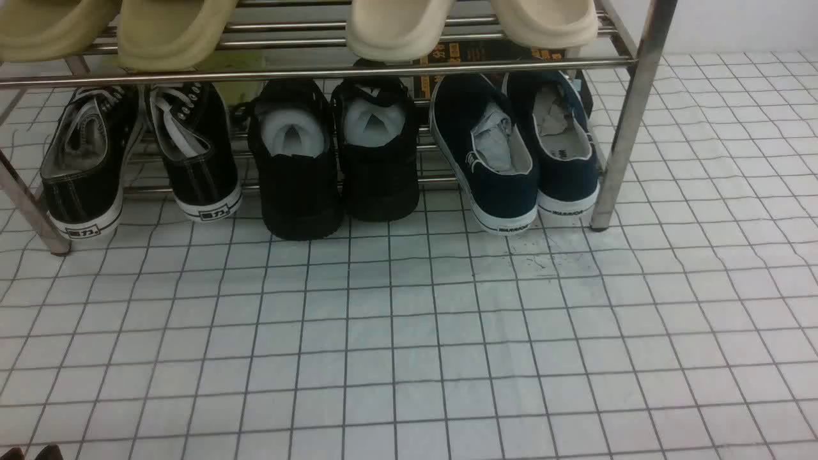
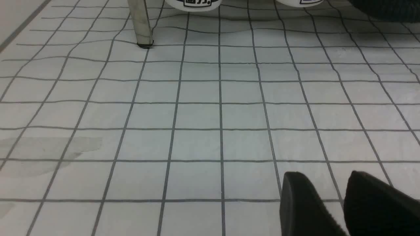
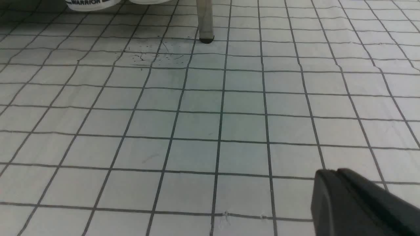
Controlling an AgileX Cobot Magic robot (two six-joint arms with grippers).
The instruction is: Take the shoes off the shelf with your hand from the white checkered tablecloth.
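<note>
The navy slip-on shoes [image 1: 492,160] with white soles and paper stuffing stand on the low tier of the steel shelf [image 1: 632,108], at its right end, heels towards me. A "WARRIOR" sole [image 3: 88,2] shows at the edge of the right wrist view, beside the shelf leg [image 3: 205,23]. My left gripper [image 2: 325,175] is open and empty, low over the white checkered tablecloth [image 1: 409,332]; its tips [image 1: 29,453] show in the front view's bottom left corner. My right gripper [image 3: 333,172] is shut and empty over the cloth, well short of the shoes.
Black lace-up sneakers [image 1: 83,166] and all-black shoes [image 1: 294,166] stand left of the navy pair. Cream slippers [image 1: 172,32] lie on the upper tier. The shelf's left leg [image 2: 141,23] stands ahead of my left gripper. Dark specks [image 1: 537,262] mark the cloth.
</note>
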